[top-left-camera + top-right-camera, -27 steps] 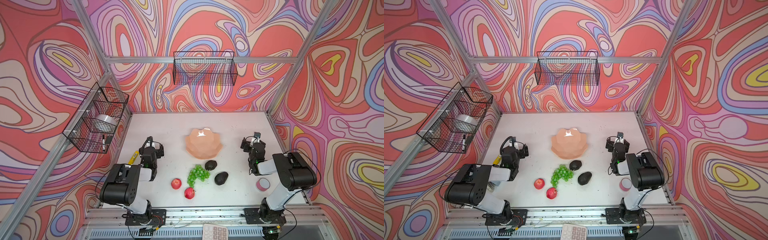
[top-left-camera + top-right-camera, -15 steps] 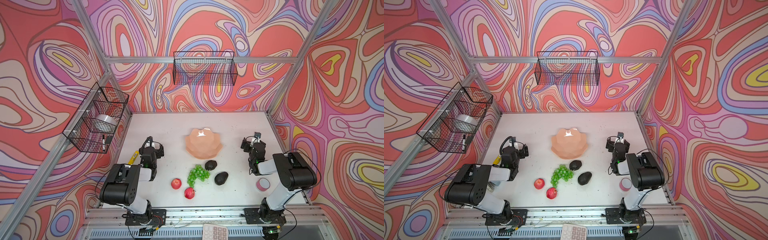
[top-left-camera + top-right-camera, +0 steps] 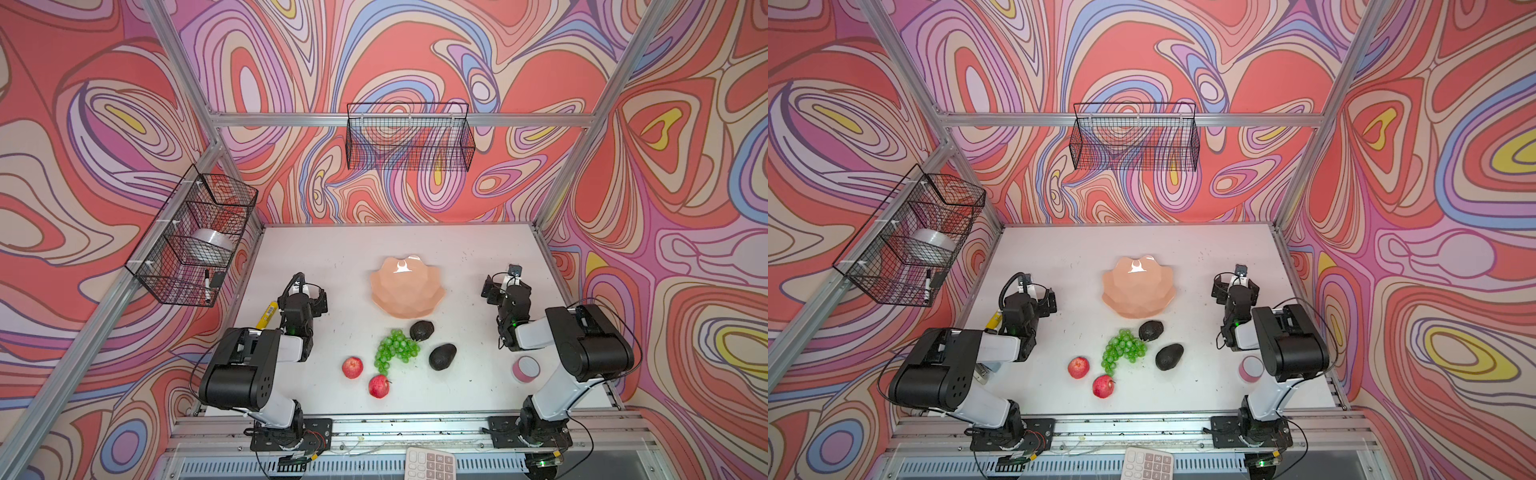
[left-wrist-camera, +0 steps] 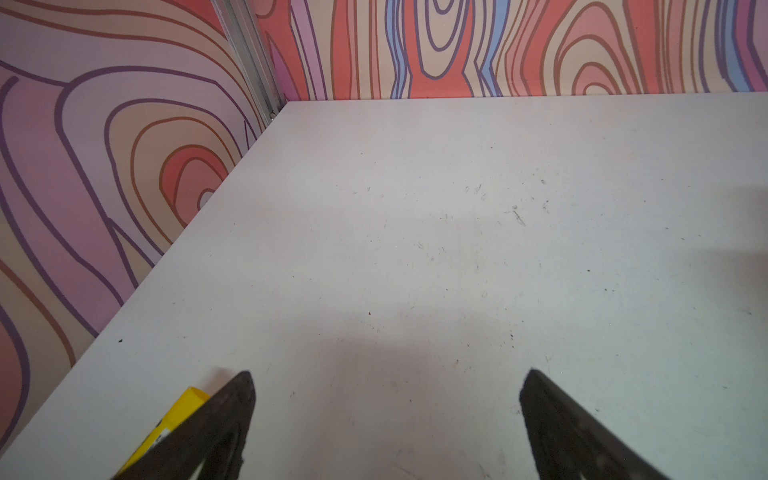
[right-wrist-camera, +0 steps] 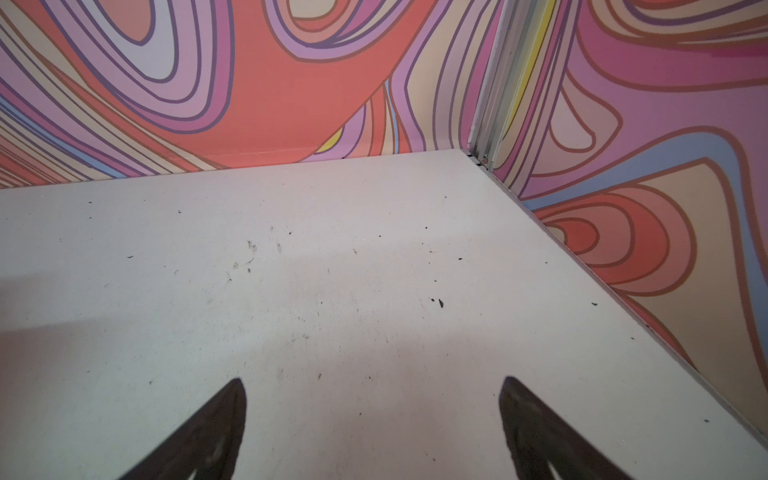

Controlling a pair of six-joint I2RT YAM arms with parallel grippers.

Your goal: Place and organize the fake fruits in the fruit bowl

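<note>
Nothing has moved: my left gripper point(image 4: 386, 386) and right gripper point(image 5: 374, 390) hang wide open, empty, near the side edges of the table point(image 3: 332, 257). The grapes point(image 3: 395, 353), two apples point(image 3: 352, 367) and two avocados point(image 3: 442, 356) lie between the mid-table fruit bowl point(image 3: 415, 307) and the front edge; I judge placing hasn't begun.

Wide shallow peach-pink faceted bowl point(image 3: 405, 293) stands mid-counter point(image 3: 353, 257). Dark rounded avocado point(image 3: 422, 330) lies just in front of the bowl; second dark avocado point(image 3: 442, 356) further front, slightly right. Green plastic grape bunch point(image 3: 395, 351) lies in front, left of both avocados. Small red apple point(image 3: 352, 367) and second red apple point(image 3: 378, 386) lie furthest front-left of the bowl. Pink-sided tape roll point(image 3: 525, 369) lies well front-right.
</note>
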